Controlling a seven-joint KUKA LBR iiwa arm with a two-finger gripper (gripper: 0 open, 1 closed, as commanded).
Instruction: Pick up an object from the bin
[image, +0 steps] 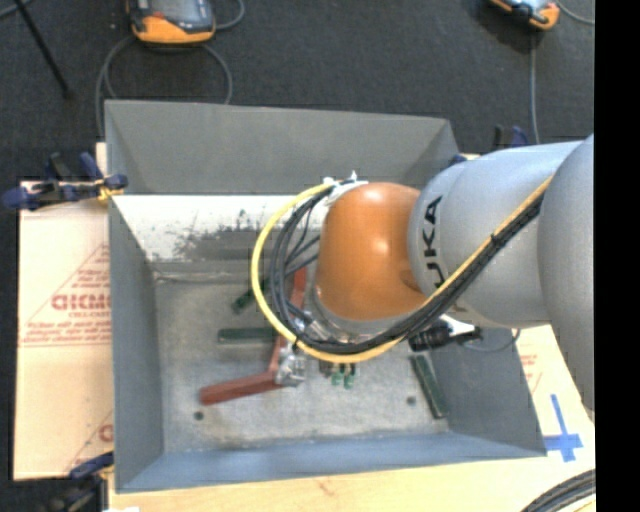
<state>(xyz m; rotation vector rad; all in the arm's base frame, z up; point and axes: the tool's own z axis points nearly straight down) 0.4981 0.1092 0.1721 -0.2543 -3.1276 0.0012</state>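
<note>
Your pincer (292, 368) is low in the grey bin (132, 400), tucked under the orange wrist cover (365, 250) and the loop of cables (268, 265). Only a small metallic piece of it shows past them, so you cannot tell whether it is open or closed.

It sits at the end of a long reddish-brown strip (235, 388). The strip lies flat on the bin floor and runs away to the pincer's left in the view, dipping slightly toward the front wall. The pincer seems to touch that end of the strip, though the spot is too crowded to be sure. A shorter reddish piece (275, 350) lies just beside the pincer, up and to its left, and meets the strip at the same end.

Beyond that piece, farther up and left of the pincer, a dark green bar (243, 335) lies nearly level on the floor. A small green bit (243, 298) lies farther still in that direction, near the back of the floor.

Just to the pincer's right is a small green object (343, 377), close to it but apart. Well off on the same side, a long dark green stick (430, 385) lies tilted on the floor beneath the arm (500, 240).
</note>
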